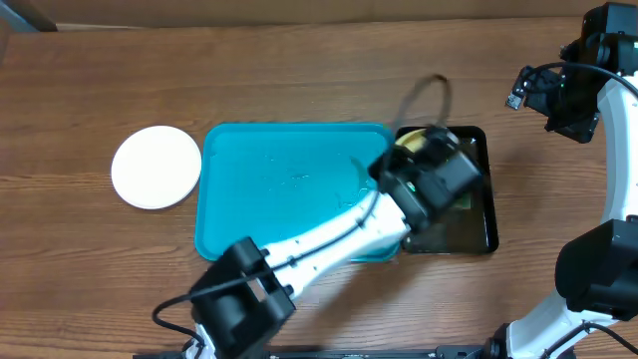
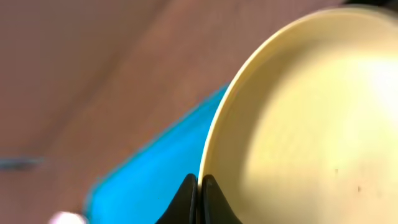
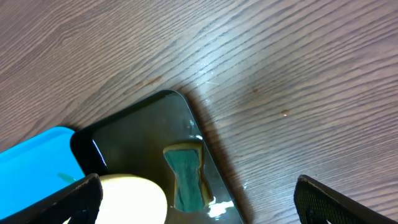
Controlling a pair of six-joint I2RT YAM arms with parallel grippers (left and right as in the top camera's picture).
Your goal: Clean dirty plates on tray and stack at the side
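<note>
Left end effector (image 2: 199,190) is clenching the rim of the pale yellow-green plate (image 2: 311,124), its two fingers pressing tight together on the plate's edge. Its arm is reaching up from the near edge of the tabletop (image 1: 319,70), slanting across the near right corner of the turquoise tray (image 1: 279,179), and is holding the plate over the far end of the black tray (image 1: 478,224). The turquoise tray is lying at the middle of the tabletop, and the black tray is sitting just beside its right rim. Inside the black tray a film of dark liquid is glistening, and a green sponge (image 3: 185,174) is lying in it near the plate's edge. Toward the left edge of the tabletop, apart from the turquoise tray, a white plate (image 1: 157,167) is resting on the bare wood; whether it is one plate or a stack cannot be told from above. Right end effector (image 3: 198,199) is hovering released, fingers spreading wide, over the far right part of the tabletop and looking down on a corner of the black tray.
</note>
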